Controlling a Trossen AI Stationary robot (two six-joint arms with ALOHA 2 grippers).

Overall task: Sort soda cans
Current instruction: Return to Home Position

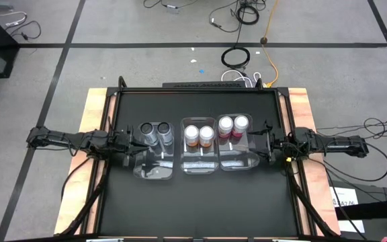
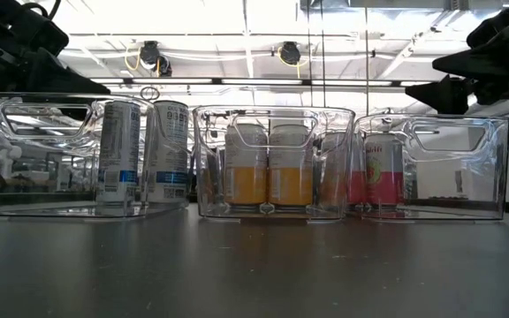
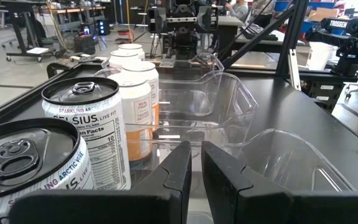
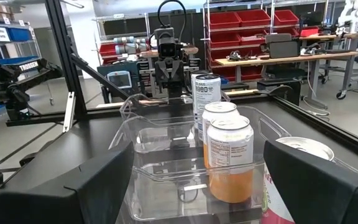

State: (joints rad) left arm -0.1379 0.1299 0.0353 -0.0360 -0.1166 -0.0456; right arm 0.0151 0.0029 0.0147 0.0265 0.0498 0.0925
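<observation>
Grey metal soda cans point(image 1: 156, 132) sit binned left of the orange cans' point(image 1: 199, 136) middle clear bin point(image 1: 200, 167), pink cans point(image 1: 232, 126) right: sorting done; left hand point(image 1: 132, 143) clenched empty, right hand point(image 1: 264, 138) released.

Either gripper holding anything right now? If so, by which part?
Nothing held. Left gripper and right gripper are both empty; all six soda cans stand in the bins.

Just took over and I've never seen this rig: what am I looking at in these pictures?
Two robot arms work at a black table. One picture looks down from above, one level across the tabletop, one from each wrist. Three clear bins stand in a row: two grey cans in the left bin, two orange cans in the middle bin, two pink cans in the right bin. The left arm and right arm flank the row, holding nothing; left jaws nearly closed, right jaws open.
</observation>
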